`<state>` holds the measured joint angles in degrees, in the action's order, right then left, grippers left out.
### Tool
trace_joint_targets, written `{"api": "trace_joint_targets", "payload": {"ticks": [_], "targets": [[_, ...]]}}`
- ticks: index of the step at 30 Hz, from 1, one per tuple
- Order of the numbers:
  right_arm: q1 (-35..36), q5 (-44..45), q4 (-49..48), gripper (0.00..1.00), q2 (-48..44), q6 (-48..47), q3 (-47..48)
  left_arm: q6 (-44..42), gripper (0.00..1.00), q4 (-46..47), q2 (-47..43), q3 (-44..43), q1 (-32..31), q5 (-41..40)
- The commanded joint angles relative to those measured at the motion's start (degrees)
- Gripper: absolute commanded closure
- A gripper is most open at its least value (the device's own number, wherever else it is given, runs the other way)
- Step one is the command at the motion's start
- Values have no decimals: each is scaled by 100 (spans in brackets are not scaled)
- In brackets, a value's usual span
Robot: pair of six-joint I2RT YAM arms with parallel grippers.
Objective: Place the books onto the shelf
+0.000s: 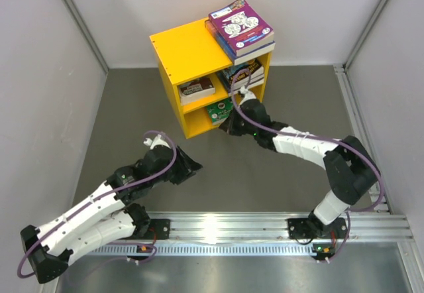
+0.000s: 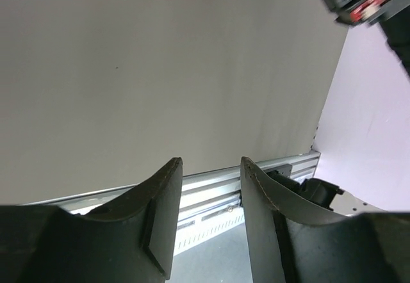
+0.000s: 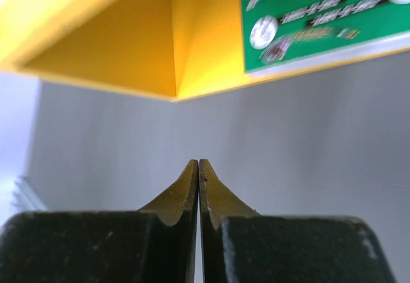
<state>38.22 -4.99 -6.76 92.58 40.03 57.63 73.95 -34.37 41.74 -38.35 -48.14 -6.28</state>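
Reaching to the yellow shelf [image 1: 185, 51] at 12 o'clock, right arm [image 1: 298, 142] with jaws clenched, empty.
Books [image 1: 240, 26] lie on its top and in both compartments, green book [image 1: 218, 111] lowest. Left arm [image 1: 93, 207] at 8 o'clock, jaws parted, holding nothing.

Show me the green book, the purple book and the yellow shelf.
green book [image 1: 218, 111]: overhead view, on its cover.
purple book [image 1: 240, 22]: overhead view, middle of its cover.
yellow shelf [image 1: 189, 53]: overhead view, bare part of its top.

One yellow shelf [image 1: 189, 54]; two arms [image 1: 99, 207]; at least five books [image 1: 240, 24].
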Motion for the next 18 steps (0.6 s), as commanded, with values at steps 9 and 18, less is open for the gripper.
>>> {"api": "trace_joint_targets", "payload": {"ticks": [9, 18], "targets": [[1012, 2254, -2300, 100, 1192, -13, -112, 155, 58, -851, -174, -392, 6, -75], [1548, 4287, -3348, 100, 2572, 172, 740, -12, 62, -1686, -245, -963, 6, -417]]}}
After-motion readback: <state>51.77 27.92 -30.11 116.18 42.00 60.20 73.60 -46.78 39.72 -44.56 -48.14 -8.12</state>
